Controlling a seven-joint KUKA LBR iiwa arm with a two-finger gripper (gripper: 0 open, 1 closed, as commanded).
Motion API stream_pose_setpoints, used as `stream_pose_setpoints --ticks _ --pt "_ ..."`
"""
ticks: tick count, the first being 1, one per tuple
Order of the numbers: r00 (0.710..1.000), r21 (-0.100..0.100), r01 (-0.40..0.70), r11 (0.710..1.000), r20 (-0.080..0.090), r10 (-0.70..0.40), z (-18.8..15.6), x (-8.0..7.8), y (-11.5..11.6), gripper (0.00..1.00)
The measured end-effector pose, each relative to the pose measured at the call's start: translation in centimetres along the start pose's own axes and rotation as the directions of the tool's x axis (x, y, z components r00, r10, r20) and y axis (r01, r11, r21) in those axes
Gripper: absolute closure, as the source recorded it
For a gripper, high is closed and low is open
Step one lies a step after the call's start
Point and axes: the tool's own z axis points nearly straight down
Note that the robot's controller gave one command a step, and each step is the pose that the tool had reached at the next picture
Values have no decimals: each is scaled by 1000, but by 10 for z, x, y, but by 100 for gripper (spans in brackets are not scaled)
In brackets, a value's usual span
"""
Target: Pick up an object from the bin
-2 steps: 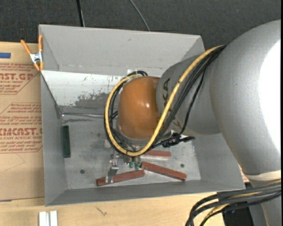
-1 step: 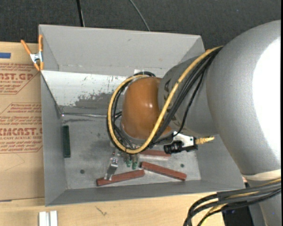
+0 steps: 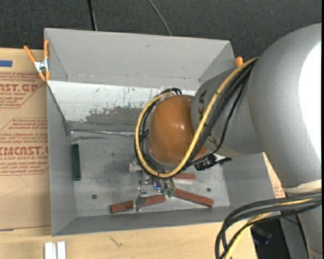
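Scuffed grey bin [image 3: 102,177] floor lay mostly bare, with a dark green bar [image 3: 75,162] flat at one side. Well right of that bar, and slightly lower in view, the gripper [image 3: 152,191] hung low among several reddish-brown strips [image 3: 197,199]. How far it was open could not be told, nor whether it held one. Crossing strips might have snagged together, or a flat strip might have slipped free against the floor.

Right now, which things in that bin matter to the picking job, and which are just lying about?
In the job: the pincer, low over the front of the bin; the reddish-brown stick right beneath it, probably its pick.
Just lying about: the dark green bar at the left; another reddish stick further right.
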Motion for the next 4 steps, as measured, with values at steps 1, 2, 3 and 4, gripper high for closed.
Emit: stream_pose_setpoints --ticks 1,2,3,4 --pt "985 0 171 985 -2 -171 2 -1 -20 0" --pt "978 4 208 978 12 -208 24 6 -5 100" --pt "978 3 208 978 13 -208 24 6 -5 100" --pt "969 0 246 969 4 -246 -171 -4 3 100"
